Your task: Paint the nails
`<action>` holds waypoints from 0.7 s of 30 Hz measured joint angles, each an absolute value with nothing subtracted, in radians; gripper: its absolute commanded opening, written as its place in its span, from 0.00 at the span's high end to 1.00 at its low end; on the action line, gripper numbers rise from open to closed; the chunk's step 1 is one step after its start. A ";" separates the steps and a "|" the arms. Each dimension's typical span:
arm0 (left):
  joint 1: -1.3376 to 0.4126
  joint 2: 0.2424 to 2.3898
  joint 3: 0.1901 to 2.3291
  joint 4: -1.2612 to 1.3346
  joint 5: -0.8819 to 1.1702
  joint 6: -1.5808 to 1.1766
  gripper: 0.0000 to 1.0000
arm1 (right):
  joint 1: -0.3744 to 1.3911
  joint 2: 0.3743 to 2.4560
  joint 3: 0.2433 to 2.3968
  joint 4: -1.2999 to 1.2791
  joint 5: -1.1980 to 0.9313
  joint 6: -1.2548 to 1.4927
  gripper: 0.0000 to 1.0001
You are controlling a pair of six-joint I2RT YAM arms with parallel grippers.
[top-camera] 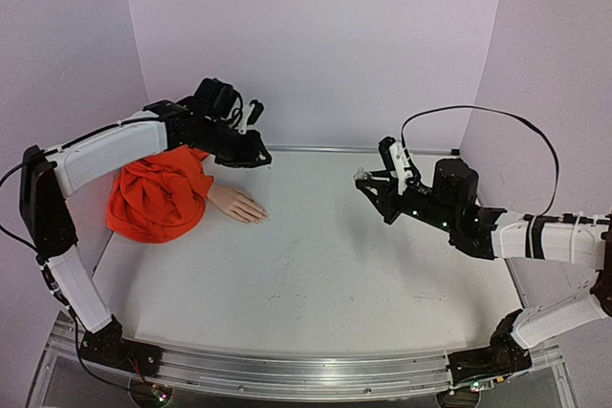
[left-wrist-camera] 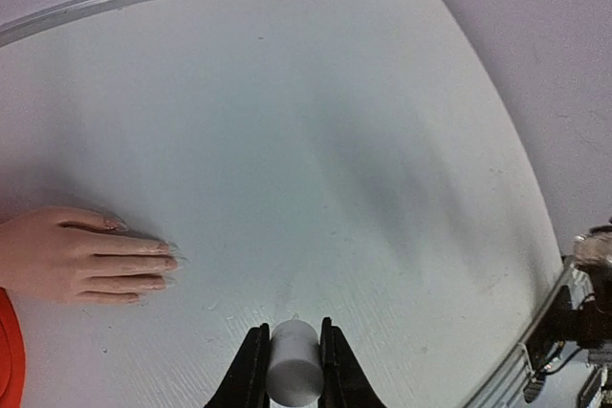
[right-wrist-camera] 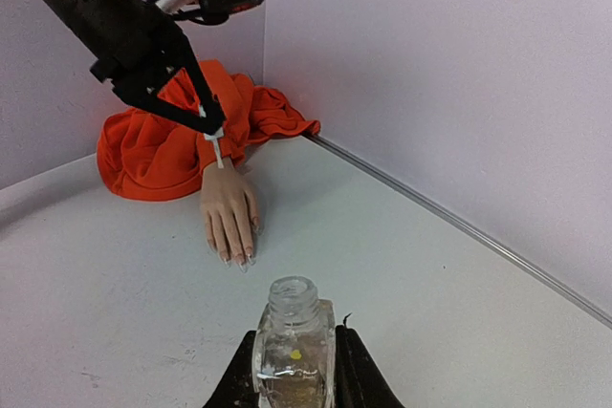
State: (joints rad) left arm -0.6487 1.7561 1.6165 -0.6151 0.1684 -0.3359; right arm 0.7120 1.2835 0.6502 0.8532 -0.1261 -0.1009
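Note:
The pale mannequin hand [top-camera: 237, 204] lies flat on the white table, its orange sleeve [top-camera: 158, 196] bunched at the back left. Its nails [right-wrist-camera: 237, 257] point to the table's middle and also show in the left wrist view [left-wrist-camera: 170, 260]. My left gripper [top-camera: 253, 154] hovers just above and behind the hand, shut on a white cap [left-wrist-camera: 294, 360] whose thin brush stem [right-wrist-camera: 215, 147] hangs down over the wrist. My right gripper [top-camera: 371, 183] is held above the table's right half, shut on a small clear open bottle [right-wrist-camera: 294, 346], upright, mouth towards the hand.
A metal rail [top-camera: 325, 149] runs along the table's back edge under the lilac walls. A black cable [top-camera: 478, 112] loops above the right arm.

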 measured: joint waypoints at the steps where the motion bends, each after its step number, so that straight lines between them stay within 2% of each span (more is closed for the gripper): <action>1: -0.649 1.721 1.603 -0.616 0.201 -0.335 1.00 | 0.712 1.278 0.651 0.848 -0.129 -0.090 1.00; 6: -0.659 1.557 1.489 -0.609 0.349 -0.325 1.00 | 0.712 1.230 0.669 0.786 -0.175 0.006 1.00; 12: -0.732 1.384 1.329 -0.615 0.410 -0.314 1.00 | 0.728 1.214 0.674 0.765 -0.268 0.112 1.00; 21: -0.770 1.235 1.280 -0.628 0.425 -0.313 1.00 | 0.954 1.359 0.743 0.783 -0.277 0.159 1.00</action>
